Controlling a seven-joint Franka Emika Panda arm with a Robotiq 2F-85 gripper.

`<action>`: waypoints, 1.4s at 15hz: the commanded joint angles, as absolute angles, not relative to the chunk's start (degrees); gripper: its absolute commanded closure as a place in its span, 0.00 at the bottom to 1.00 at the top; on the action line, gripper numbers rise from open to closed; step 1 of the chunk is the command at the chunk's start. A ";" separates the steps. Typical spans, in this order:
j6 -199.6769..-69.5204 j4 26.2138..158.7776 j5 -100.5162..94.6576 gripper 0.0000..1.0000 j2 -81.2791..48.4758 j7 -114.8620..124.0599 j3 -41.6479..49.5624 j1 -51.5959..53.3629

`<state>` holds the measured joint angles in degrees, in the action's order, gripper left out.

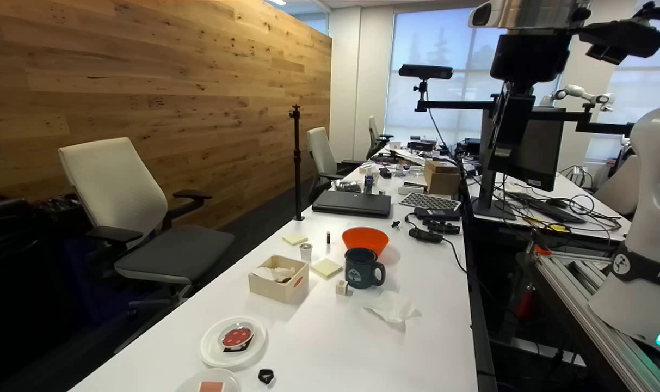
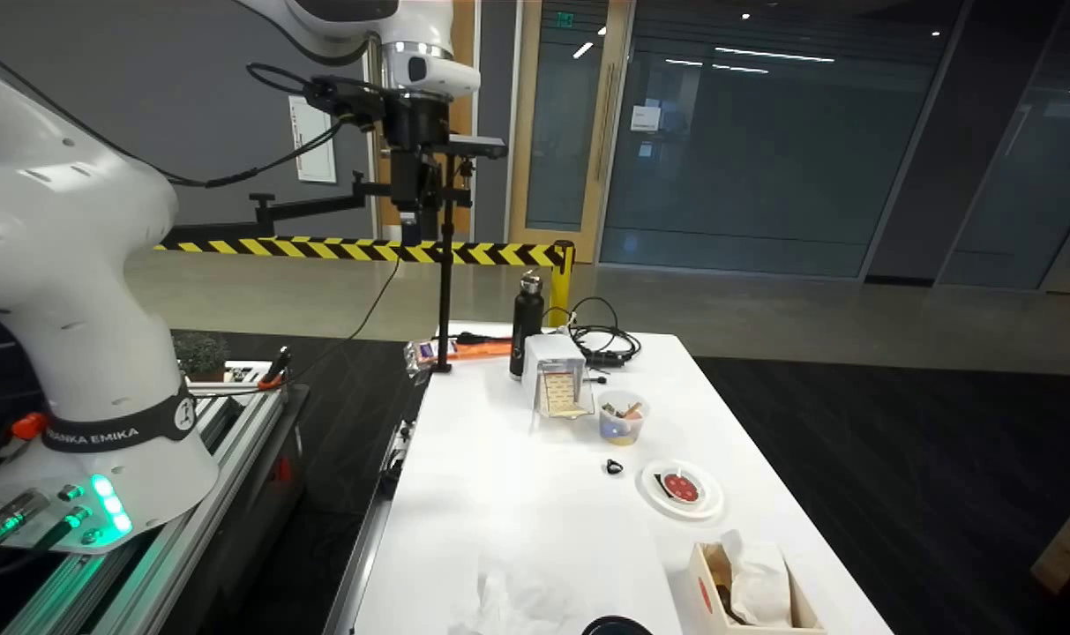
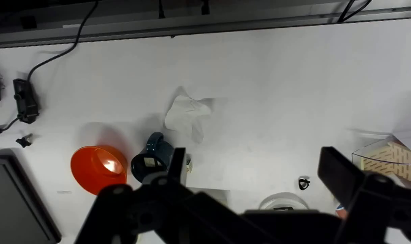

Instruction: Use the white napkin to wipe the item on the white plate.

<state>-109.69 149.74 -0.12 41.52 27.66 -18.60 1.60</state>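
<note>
The white napkin (image 1: 392, 307) lies crumpled on the white table near the dark mug. It also shows in an exterior view (image 2: 512, 604) and the wrist view (image 3: 186, 115). The white plate (image 1: 209, 344) sits on the table, also seen in an exterior view (image 2: 714, 499). The reddish-pink item (image 1: 237, 337) rests on the plate, over a small black piece; it also shows in an exterior view (image 2: 681, 488). In the wrist view the plate (image 3: 268, 204) is partly covered by my gripper, and the item is hidden. My gripper (image 3: 252, 152) is open and empty, high above the table.
The dark mug (image 1: 361, 275) and orange bowl (image 1: 365, 239) stand by the napkin. A cream box (image 1: 275, 290) holds crumpled white paper. A black ring-like piece (image 2: 613, 466) lies near the plate. A clear cup (image 2: 621, 428), white dispenser (image 2: 552, 357) and black bottle (image 2: 527, 322) stand beyond.
</note>
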 commanded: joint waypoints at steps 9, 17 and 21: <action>-109.58 149.65 -0.57 0.00 41.35 28.04 -18.00 2.28; -110.21 149.68 -0.87 0.00 41.45 27.65 -18.07 2.43; -118.62 149.64 -2.41 0.00 40.92 27.54 -17.98 1.36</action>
